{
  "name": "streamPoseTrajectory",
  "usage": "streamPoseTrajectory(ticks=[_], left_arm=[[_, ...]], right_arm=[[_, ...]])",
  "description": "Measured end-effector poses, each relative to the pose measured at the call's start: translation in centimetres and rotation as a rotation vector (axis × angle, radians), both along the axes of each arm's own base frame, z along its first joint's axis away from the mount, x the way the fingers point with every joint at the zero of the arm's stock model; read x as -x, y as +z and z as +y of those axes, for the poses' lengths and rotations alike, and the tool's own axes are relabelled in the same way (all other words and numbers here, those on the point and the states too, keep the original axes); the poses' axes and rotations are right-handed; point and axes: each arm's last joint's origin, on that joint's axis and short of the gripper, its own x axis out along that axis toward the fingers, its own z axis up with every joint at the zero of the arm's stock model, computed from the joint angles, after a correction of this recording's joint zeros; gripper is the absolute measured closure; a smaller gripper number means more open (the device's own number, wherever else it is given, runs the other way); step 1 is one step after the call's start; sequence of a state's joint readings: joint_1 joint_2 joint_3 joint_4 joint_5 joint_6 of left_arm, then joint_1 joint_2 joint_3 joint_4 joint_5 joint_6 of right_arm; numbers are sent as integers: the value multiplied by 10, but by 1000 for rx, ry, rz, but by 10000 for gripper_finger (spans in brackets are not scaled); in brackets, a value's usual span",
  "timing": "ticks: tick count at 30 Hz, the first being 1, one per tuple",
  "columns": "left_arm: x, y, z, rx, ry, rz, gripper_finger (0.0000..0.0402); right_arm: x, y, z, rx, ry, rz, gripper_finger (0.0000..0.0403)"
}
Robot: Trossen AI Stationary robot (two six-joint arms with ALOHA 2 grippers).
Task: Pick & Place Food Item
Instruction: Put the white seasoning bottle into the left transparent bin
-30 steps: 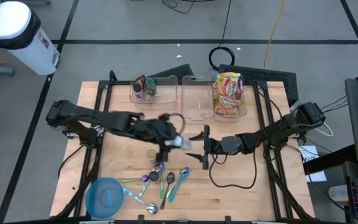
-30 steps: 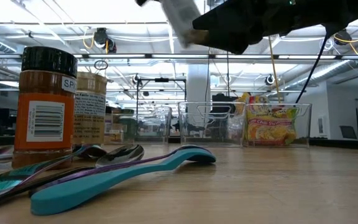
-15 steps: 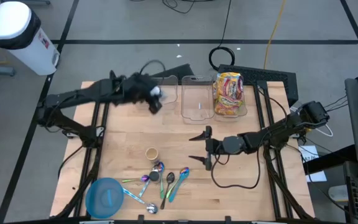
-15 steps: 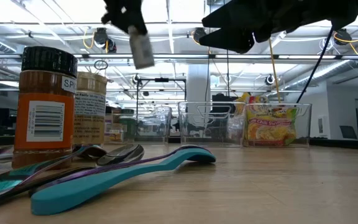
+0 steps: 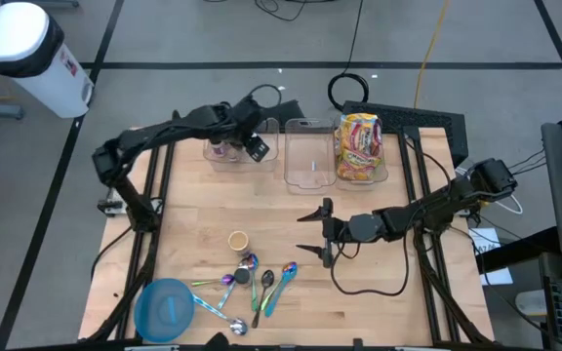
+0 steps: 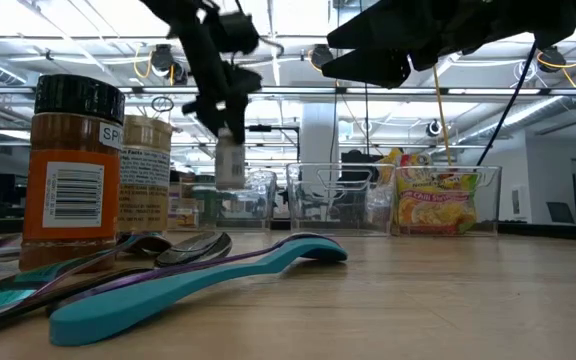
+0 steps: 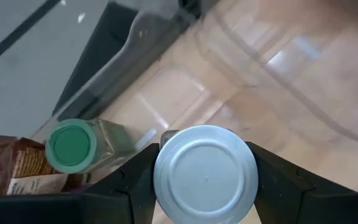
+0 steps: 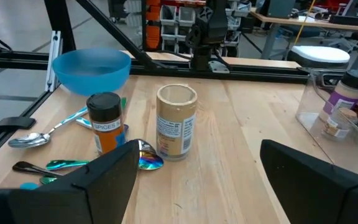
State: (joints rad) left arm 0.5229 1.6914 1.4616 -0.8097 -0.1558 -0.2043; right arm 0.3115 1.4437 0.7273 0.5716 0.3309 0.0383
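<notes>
Two arms in view, only one loaded. Left gripper [image 5: 253,146] is up at the far side of the table [image 5: 398,302], over the left clear bin [image 5: 224,153]. Its fingers [image 7: 129,186] are clamped on a small jar with a silver lid [image 7: 205,173]; wrist view shows the lid flush between both fingers, facing the camera. Low view shows the jar [image 6: 230,163] hanging off the table, held from above, level with the upper part of the bin. Whether it is fully past the bin wall: cannot tell.

Inside that bin: a bottle with a green cap [image 7: 71,146] and a brown packet [image 7: 8,171], both just beside the held jar in the wrist view.

Middle clear bin [image 5: 308,152]: nothing visible in it. Right bin holds a yellow-red snack bag [image 5: 359,146].

Right gripper [image 5: 317,232] sits mid-table, off the wood, jaws spread wide, nothing between them. It points toward the near-left items: a tan spice jar [image 8: 176,122], an orange spice jar with black cap [image 8: 104,121], a cluster of spoons [image 5: 252,285], a blue bowl [image 5: 166,308]. None touched.

Low view foreground: orange jar [image 6: 71,170] upright, teal spoon [image 6: 188,285] lying in front.
</notes>
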Motion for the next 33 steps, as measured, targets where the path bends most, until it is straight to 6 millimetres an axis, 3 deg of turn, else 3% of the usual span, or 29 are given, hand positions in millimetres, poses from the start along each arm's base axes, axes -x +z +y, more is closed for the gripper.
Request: streamPoseTrajectory(ticks=[4,9,14,18,25,33], left_arm=[[-8,-26,11,34,9,70,194],[-8,-41,19,43,27,76,194],[6,-55,24,82,35,-16,194],[24,-67,24,116,79,15,194],[45,-66,19,106,137,28,194],[52,-60,14,96,167,57,194]], right_arm=[[0,0,0,1,0,1,78],[0,-2,0,4,0,20,78],[1,-3,0,7,0,27,78],[0,-2,0,5,0,22,78],[0,-1,0,3,-1,14,78],[0,-1,0,3,0,15,78]])
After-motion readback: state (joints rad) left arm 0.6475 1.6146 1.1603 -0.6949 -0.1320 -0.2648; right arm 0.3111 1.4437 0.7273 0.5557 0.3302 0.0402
